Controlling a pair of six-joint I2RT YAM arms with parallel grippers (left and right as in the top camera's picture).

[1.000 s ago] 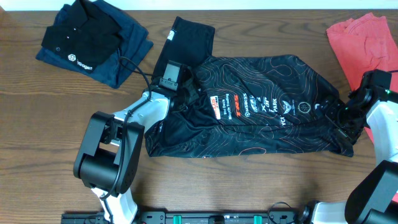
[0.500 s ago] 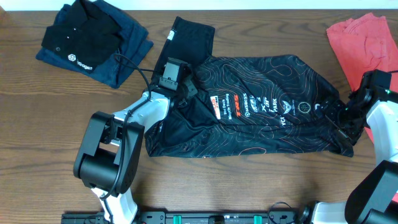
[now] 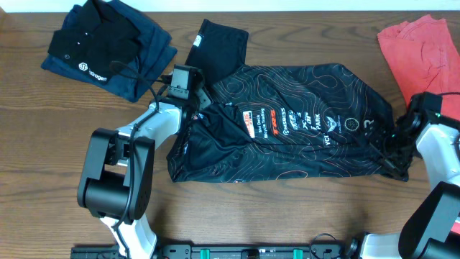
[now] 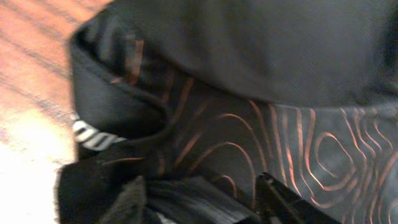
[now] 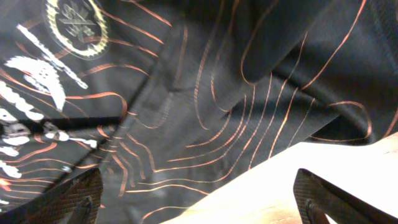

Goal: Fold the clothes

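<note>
The black jersey [image 3: 302, 122], with orange-white contour lines and rows of logos, lies spread across the middle of the table, its left part doubled over. My left gripper [image 3: 203, 108] is at the jersey's upper left edge. In the left wrist view, the left gripper [image 4: 205, 202] stands open, its fingers apart with a ridge of jersey cloth [image 4: 199, 124] lying loose between them. My right gripper [image 3: 394, 141] hangs over the jersey's right end. In the right wrist view, the right gripper [image 5: 205, 199] is wide open over the hem [image 5: 205, 124] and bare wood.
A black polo [image 3: 93, 43] on a navy garment lies at the back left. A coral-red garment [image 3: 420, 47] lies at the back right, close to the right arm. A plain black flap of cloth [image 3: 219, 44] sticks out beyond the jersey's upper left.
My left gripper has opened and let go of the jersey cloth, drawing back up and to the left. The right arm has shifted slightly lower, still open.
</note>
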